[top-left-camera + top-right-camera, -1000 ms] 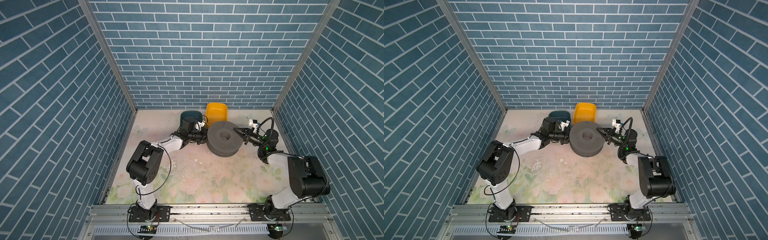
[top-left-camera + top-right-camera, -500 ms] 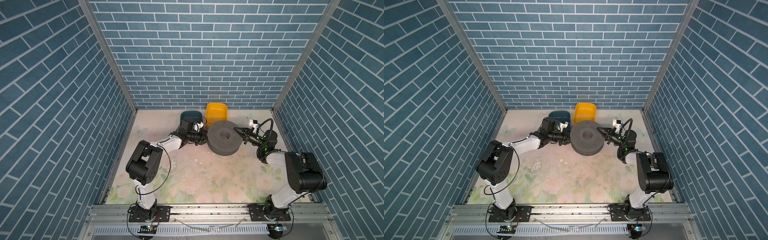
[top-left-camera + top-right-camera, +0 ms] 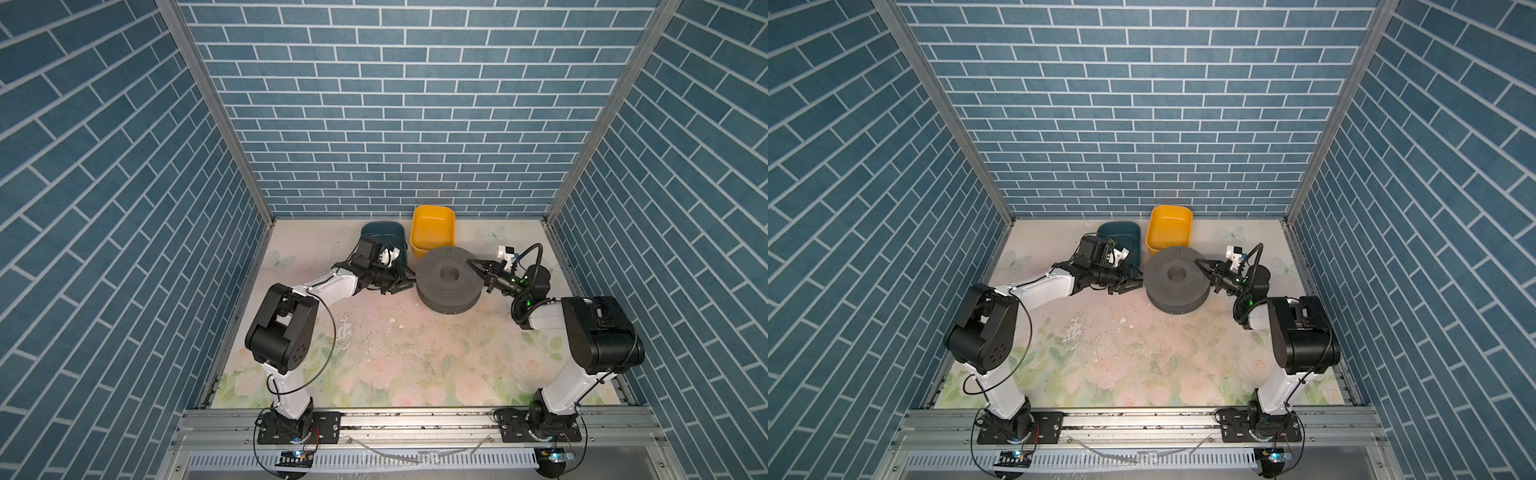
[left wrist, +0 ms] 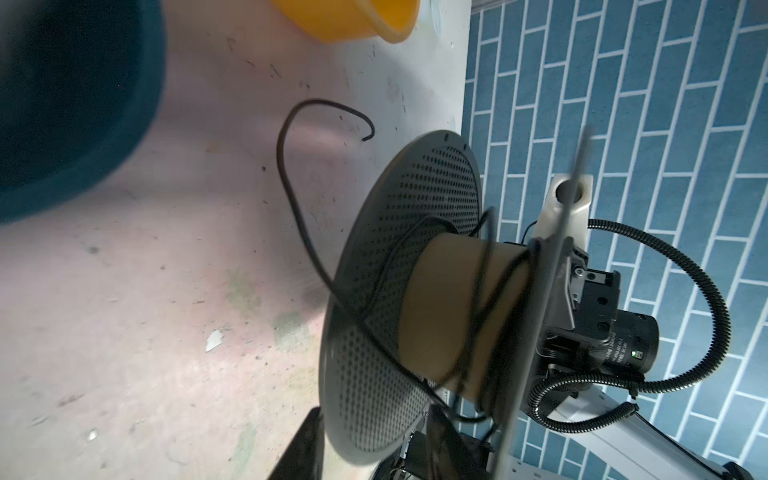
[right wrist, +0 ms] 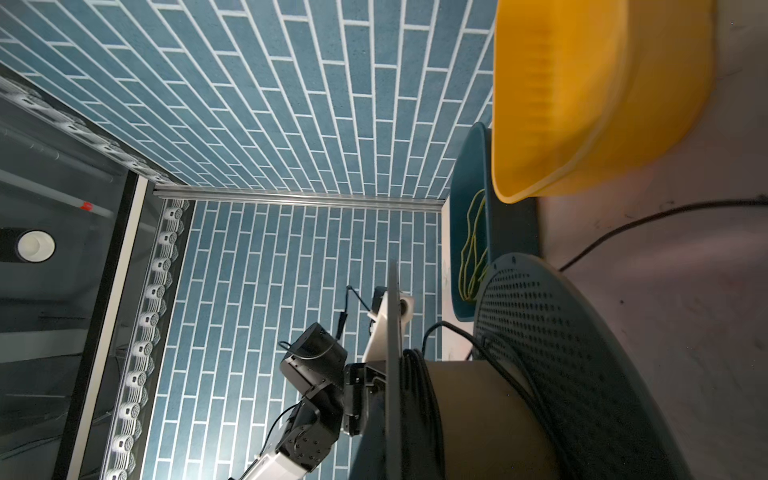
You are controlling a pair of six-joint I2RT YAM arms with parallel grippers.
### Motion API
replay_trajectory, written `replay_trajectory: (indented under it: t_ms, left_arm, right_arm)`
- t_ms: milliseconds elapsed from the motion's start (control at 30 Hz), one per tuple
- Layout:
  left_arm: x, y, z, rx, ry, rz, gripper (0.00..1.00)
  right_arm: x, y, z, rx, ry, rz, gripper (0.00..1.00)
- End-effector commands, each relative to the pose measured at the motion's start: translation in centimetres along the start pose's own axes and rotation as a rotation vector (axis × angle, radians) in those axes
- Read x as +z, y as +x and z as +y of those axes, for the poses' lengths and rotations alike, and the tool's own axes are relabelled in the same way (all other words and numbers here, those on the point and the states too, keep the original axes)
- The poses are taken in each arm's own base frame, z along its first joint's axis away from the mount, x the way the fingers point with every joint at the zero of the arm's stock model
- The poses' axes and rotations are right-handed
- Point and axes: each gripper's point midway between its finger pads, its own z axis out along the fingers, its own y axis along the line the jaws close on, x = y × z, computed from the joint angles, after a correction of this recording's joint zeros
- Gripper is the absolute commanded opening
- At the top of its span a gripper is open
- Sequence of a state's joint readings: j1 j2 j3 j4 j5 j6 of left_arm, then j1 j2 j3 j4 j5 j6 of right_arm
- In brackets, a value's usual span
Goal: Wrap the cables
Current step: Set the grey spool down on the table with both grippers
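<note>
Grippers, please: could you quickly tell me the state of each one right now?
Left gripper: open at the lower flange of the spool, holding nothing.
Right gripper: closed on the spool's top flange.

A thin black flexible cord (image 4: 286,187) winds loosely round a grey perforated spool's (image 4: 436,178) tan core, its free end curling out near the table's (image 4: 145,311) back edge.
</note>
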State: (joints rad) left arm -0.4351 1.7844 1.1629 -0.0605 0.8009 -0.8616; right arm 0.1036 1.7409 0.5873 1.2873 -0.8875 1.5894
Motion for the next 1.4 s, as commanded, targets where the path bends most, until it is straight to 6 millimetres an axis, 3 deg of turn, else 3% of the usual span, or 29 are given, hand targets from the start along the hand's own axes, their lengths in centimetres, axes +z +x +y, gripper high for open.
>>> replay_trajectory:
  t_ms: [0,467,1367]
  left_arm:
    - [-2.1,-0.6,0.3,0.050,-0.081,-0.051,0.43]
    - [-4.2,-0.6,-0.9,0.089,-0.097,-0.089,0.45]
    - [-2.1,0.5,0.0,0.092,-0.084,-0.038,0.45]
  right_arm:
    - [-0.2,-0.4,1.2,-0.044,-0.055,-0.019,0.00]
    - [0.3,-1.0,-3.6,0.000,0.023,-0.037,0.00]
    - [-2.8,-0.9,-10.4,0.047,0.145,-0.037,0.00]
